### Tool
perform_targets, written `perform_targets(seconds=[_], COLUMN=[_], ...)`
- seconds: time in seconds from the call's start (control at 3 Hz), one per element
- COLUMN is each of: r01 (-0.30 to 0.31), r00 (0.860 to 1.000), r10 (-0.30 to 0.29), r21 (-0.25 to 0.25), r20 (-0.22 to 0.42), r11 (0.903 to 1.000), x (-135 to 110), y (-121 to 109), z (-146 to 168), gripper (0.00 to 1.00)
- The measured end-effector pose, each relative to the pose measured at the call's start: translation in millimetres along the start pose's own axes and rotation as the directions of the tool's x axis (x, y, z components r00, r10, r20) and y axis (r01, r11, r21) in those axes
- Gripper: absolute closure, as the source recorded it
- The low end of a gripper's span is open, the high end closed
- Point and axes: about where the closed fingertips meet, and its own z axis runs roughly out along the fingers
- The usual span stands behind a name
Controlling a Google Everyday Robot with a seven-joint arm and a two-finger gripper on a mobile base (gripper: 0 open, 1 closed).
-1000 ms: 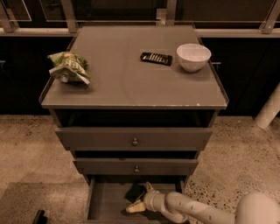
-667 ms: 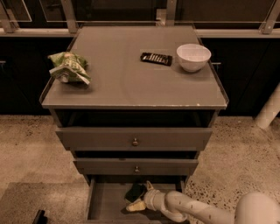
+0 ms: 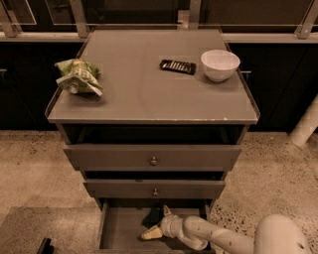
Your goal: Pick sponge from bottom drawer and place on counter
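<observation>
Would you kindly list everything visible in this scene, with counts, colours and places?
counter: one, grey-brown, top of the cabinet
snack bag: one, green and white, counter's left side
remote-like object: one, black, counter's back right, beside the bowl
bowl: one, white, counter's back right corner
knobbed drawers: two, grey-brown, above the bottom drawer
bottom drawer: one, grey-brown, pulled open
sponge: one, dark, inside the bottom drawer
floor: speckled beige, around the cabinet
arm: one, white, reaching in from lower right
gripper: one, pale, inside the bottom drawer at the sponge

Speckled stone floor [image 3: 30,163], dark glass panels [image 3: 129,10] behind, white post [image 3: 305,124] at right.
</observation>
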Motion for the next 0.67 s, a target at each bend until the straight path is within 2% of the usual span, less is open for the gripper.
perform_targets(seconds=[0.67], r01=[0.036], r00=[0.999], r10=[-0.035], r21=[0.021], r20=[-0.011], r11=[0.9991], x=[8.9], y=[1.5], z=[34.5], gripper=[0.0])
